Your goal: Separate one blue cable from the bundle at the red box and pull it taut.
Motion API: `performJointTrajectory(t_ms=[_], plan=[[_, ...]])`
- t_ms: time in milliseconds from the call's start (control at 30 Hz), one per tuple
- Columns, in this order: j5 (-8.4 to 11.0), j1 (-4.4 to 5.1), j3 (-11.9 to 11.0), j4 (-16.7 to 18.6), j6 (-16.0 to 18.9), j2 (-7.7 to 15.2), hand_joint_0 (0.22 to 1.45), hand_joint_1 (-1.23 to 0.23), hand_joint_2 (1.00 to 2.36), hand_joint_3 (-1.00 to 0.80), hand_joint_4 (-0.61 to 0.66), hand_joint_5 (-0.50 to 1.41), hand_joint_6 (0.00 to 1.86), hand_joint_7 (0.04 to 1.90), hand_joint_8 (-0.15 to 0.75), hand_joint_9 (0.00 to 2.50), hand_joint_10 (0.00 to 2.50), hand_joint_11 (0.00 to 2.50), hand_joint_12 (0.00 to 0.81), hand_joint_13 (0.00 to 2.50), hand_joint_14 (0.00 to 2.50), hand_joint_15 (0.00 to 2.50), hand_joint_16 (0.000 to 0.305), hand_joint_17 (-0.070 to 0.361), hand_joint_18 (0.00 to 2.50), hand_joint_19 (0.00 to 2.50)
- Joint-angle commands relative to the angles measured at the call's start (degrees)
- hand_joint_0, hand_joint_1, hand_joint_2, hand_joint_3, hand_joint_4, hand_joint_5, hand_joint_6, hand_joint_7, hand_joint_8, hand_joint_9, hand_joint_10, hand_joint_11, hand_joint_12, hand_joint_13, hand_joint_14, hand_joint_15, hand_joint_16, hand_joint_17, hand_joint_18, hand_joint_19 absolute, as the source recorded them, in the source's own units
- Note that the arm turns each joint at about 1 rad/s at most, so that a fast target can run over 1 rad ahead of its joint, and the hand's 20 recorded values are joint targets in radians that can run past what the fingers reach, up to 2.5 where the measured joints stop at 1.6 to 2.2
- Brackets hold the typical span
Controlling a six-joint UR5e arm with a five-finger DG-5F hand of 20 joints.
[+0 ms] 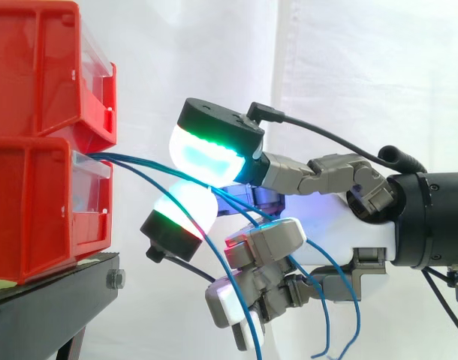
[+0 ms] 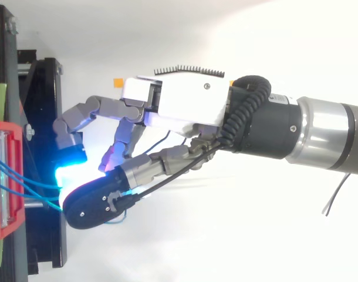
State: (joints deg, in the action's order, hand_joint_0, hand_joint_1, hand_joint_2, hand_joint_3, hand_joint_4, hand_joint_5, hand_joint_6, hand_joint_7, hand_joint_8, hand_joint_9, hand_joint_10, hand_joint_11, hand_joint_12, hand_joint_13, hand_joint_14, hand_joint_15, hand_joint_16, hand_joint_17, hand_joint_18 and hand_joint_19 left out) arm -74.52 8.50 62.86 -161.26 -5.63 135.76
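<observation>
Hand [image 2: 185, 106] — pads [image 1: 206, 154] pinched on blue cables [image 1: 143, 160] just off the red box [image 1: 34, 202] front edge; separating step, we judge. Next — steady draw away until taut.

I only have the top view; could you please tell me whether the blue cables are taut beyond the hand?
Observer: No, past the hand the blue cables droop in slack loops.
Operator: Where do they leave the bins?
Observer: At the top front of the lower red bin, under a second red bin stacked on it.
Operator: Is the hand gripping?
Observer: Its glowing pads meet one above the other, cables running between them.
</observation>
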Motion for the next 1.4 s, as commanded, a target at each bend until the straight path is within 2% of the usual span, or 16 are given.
performJointTrajectory(t_ms=[0, 133, 233, 333, 400, 600, 700, 833, 933, 967, 1000, 1067, 1167, 1200, 1267, 1367], plan=[[-0.01, 0.03, 0.07, -0.10, 0.00, 0.03, 0.80, -0.92, 1.00, -0.50, -0.07, -0.17, 0.91, 1.45, 0.321, 1.48, 0.03, 1.61, 0.368, 1.18, 0.03, 0.70, 0.043, 0.098, 1.01, 0.65], [-0.01, -0.06, -0.02, -0.10, 0.00, 0.03, 0.75, -0.91, 1.00, -0.50, -0.05, -0.16, 0.91, 1.47, 0.320, 1.49, 0.03, 1.62, 0.372, 1.19, 0.03, 0.70, 0.043, 0.097, 1.02, 0.65], [0.08, -0.06, 0.07, -0.10, 0.00, 0.03, 0.70, -0.88, 1.00, -0.50, -0.03, -0.15, 0.91, 1.41, 0.323, 1.50, 0.03, 1.63, 0.372, 1.20, 0.03, 0.70, 0.043, 0.097, 1.03, 0.67], [-0.01, -0.06, 0.07, -0.10, 0.00, 0.03, 0.65, -0.80, 1.00, -0.50, -0.01, -0.14, 0.90, 1.37, 0.320, 1.51, 0.03, 1.62, 0.375, 1.21, 0.03, 0.70, 0.043, 0.096, 1.04, 0.68], [-0.01, 0.03, 0.07, -0.10, 0.00, 0.03, 0.58, -0.68, 1.00, -0.50, 0.01, -0.13, 0.89, 1.33, 0.322, 1.53, 0.03, 1.60, 0.385, 1.23, 0.03, 0.70, 0.045, 0.100, 1.06, 0.70], [0.08, 0.03, 0.07, -0.10, 0.00, 0.03, 0.51, -0.42, 1.00, -0.50, 0.01, -0.11, 0.86, 1.29, 0.325, 1.63, 0.03, 1.52, 0.402, 1.36, 0.02, 0.72, 0.049, 0.111, 1.16, 0.71], [0.08, 0.03, 0.07, -0.10, 0.00, 0.03, 0.48, -0.37, 1.00, -0.50, 0.03, -0.11, 0.85, 1.25, 0.342, 1.62, 0.03, 1.48, 0.420, 1.37, 0.02, 0.71, 0.052, 0.117, 1.19, 0.70], [0.08, 0.03, 0.07, -0.28, 0.00, 0.03, 0.47, -0.39, 1.00, -0.50, 0.05, -0.11, 0.84, 1.24, 0.355, 1.61, 0.03, 1.47, 0.432, 1.36, 0.02, 0.70, 0.054, 0.121, 1.21, 0.68], [0.08, 0.03, 0.07, -0.37, 0.00, 0.03, 0.44, -0.51, 1.00, -0.50, 0.06, -0.11, 0.82, 1.23, 0.361, 1.60, 0.03, 1.47, 0.435, 1.35, 0.02, 0.69, 0.056, 0.127, 1.23, 0.66], [0.08, 0.03, 0.07, -0.37, 0.00, 0.03, 0.45, -0.62, 1.00, -0.50, 0.06, -0.12, 0.82, 1.24, 0.355, 1.59, 0.03, 1.47, 0.431, 1.33, 0.02, 0.70, 0.056, 0.126, 1.21, 0.66], [0.08, 0.03, 0.07, -0.37, 0.00, 0.03, 0.45, -0.62, 1.00, -0.50, 0.06, -0.12, 0.82, 1.23, 0.362, 1.58, 0.03, 1.48, 0.432, 1.33, 0.02, 0.70, 0.056, 0.126, 1.21, 0.66], [-0.01, 0.12, 0.07, -0.37, 0.00, 0.03, 0.48, -0.76, 1.00, -0.50, 0.05, -0.13, 0.81, 1.25, 0.334, 1.54, 0.03, 1.50, 0.416, 1.30, 0.02, 0.72, 0.052, 0.118, 1.15, 0.68], [0.43, 0.12, 0.07, -0.10, 0.00, -0.06, 0.53, -0.79, 1.00, -0.50, 0.04, -0.13, 0.81, 1.27, 0.311, 1.52, 0.03, 1.52, 0.399, 1.27, 0.03, 0.72, 0.049, 0.111, 1.11, 0.70], [0.43, 0.12, 0.07, -0.10, 0.00, -0.06, 0.62, -0.74, 1.00, -0.50, 0.02, -0.13, 0.81, 1.26, 0.297, 1.51, 0.03, 1.53, 0.384, 1.26, 0.03, 0.74, 0.046, 0.104, 1.07, 0.73], [1.40, 0.29, 0.07, 0.07, 0.00, 0.03, 0.62, -0.75, 1.00, -0.46, 0.01, -0.13, 0.81, 1.28, 0.305, 1.52, 0.03, 1.53, 0.383, 1.26, 0.03, 0.73, 0.046, 0.103, 1.07, 0.73], [1.49, 0.29, 0.07, -0.10, 0.00, 0.03, 0.63, -0.78, 1.01, -0.37, 0.00, -0.14, 0.82, 1.28, 0.301, 1.50, 0.03, 1.54, 0.394, 1.26, 0.03, 0.73, 0.046, 0.104, 1.07, 0.73]])
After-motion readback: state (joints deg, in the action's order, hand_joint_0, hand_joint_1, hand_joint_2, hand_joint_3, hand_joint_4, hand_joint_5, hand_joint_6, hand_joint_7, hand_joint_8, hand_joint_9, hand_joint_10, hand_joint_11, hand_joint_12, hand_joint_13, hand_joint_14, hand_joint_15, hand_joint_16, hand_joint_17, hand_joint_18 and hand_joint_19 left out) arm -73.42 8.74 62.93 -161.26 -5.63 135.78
